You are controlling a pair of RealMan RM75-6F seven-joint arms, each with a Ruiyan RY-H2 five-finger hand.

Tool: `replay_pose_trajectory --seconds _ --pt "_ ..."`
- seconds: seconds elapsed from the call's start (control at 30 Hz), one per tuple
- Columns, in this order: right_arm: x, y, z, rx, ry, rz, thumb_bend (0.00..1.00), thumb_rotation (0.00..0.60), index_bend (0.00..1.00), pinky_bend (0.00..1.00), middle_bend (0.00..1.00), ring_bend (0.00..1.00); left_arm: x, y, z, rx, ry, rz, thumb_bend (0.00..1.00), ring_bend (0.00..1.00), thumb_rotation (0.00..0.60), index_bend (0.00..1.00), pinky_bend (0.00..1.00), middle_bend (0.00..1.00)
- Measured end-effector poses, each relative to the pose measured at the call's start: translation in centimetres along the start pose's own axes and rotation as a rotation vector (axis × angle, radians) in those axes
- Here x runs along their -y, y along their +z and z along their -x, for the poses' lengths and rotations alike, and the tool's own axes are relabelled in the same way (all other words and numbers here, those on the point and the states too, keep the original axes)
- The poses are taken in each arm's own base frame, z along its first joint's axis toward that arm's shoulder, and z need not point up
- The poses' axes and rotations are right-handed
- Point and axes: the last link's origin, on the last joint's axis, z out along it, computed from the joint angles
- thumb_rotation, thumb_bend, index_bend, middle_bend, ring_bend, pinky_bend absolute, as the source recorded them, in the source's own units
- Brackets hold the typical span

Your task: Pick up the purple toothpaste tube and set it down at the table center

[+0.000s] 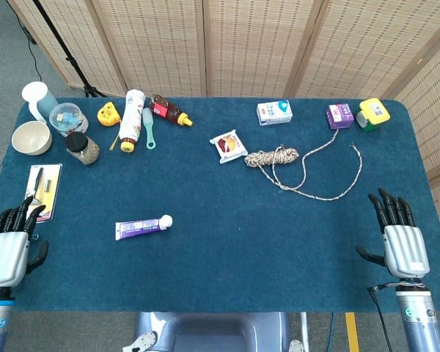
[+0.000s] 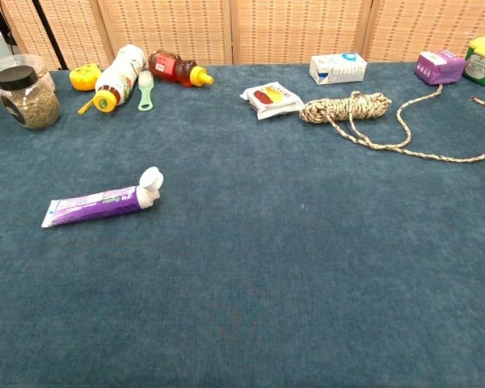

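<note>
The purple toothpaste tube [image 1: 141,226] [image 2: 102,202] lies flat on the blue table, left of the middle, with its white cap pointing right. My left hand [image 1: 9,244] hovers over the table's near left corner, fingers spread and holding nothing, well to the left of the tube. At the near right corner my right hand [image 1: 400,237] is also empty, its fingers extended and apart. Neither hand shows in the chest view.
A coiled rope [image 1: 281,158] trails across the right half. Along the back stand a milk carton [image 1: 274,112], purple box [image 1: 339,116], snack packet [image 1: 228,145], bottles [image 1: 131,117], a spice jar [image 1: 81,148] and a bowl [image 1: 31,137]. A packaged tool [image 1: 43,189] lies near my left hand.
</note>
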Motion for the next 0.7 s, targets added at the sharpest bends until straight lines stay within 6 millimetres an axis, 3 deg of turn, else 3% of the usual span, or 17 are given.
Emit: replay_pose_trajectory --seconds 0.3,0.47,0.7 --pt "0.1 -0.1 -0.4 -0.016 0.006 -0.003 0.06 0.6 0.0 0.0 0.0 0.0 0.0 0.2 -0.2 -0.009 -0.004 0.0 0.41 0.11 0.6 0.15 0.09 0.06" --pt "0.0 -0.3 -0.5 -0.021 0.012 0.004 0.06 0.6 0.0 0.0 0.0 0.0 0.0 0.6 -0.4 -0.008 -0.003 0.006 0.41 0.15 0.6 0.15 0.15 0.08" --pt "-0.2 -0.5 -0.8 -0.03 0.014 0.019 0.06 0.6 0.0 0.0 0.0 0.0 -0.7 1.7 -0.3 0.009 0.001 0.037 0.41 0.34 0.6 0.35 0.32 0.3"
